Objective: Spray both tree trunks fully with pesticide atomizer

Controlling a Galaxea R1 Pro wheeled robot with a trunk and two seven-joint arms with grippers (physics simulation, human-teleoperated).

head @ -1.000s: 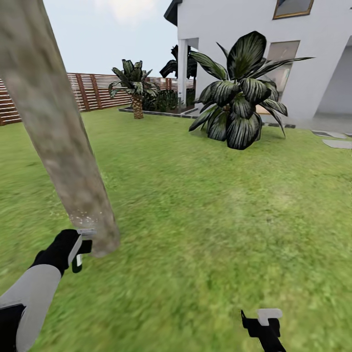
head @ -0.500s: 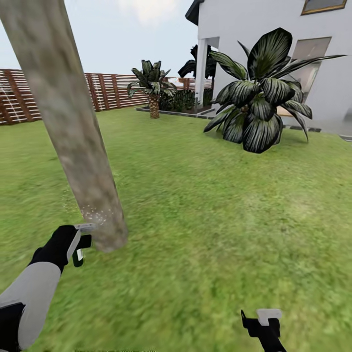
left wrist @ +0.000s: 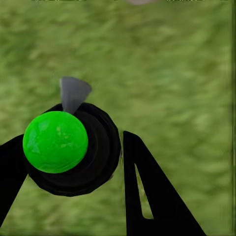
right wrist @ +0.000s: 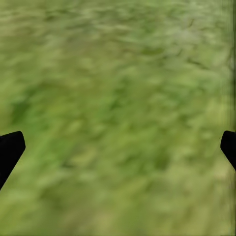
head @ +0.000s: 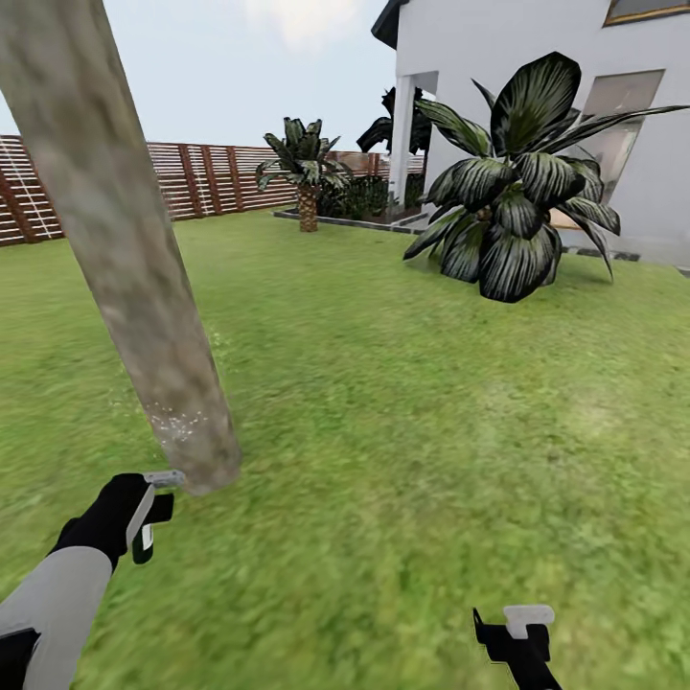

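Lowering a little against the grass since half a second ago, the left gripper (head: 146,522) is now sitting further below the foot of the tree trunk (head: 134,278), while the whole scene has slid only slightly with the head camera. Its black fingers (left wrist: 147,196) are pinching the pesticide atomizer (left wrist: 71,150), a black round body with a bright green ball cap and a grey nozzle, seen from the left wrist view against blurred turf. In the head view the atomizer's pale top is pointing toward the trunk's base, just beside it but not touching. Tiny white specks of pesticide (head: 177,422) are clinging to the lowest part of the mottled grey-beige trunk, which is leaning up and out through the top left corner.

The right gripper (head: 517,637) is hanging low at the bottom right, its jaws spread wide with nothing between them; the right wrist view is showing only their black tips at either edge over the grass.

The lawn (head: 431,431) is spreading wide and green in every direction. A brown slatted fence (head: 211,177) is running along the far left. A short palm (head: 307,182) is standing near it, and a large dark-leaved plant (head: 517,201) is growing in front of the white house (head: 498,48) under a pale sky.
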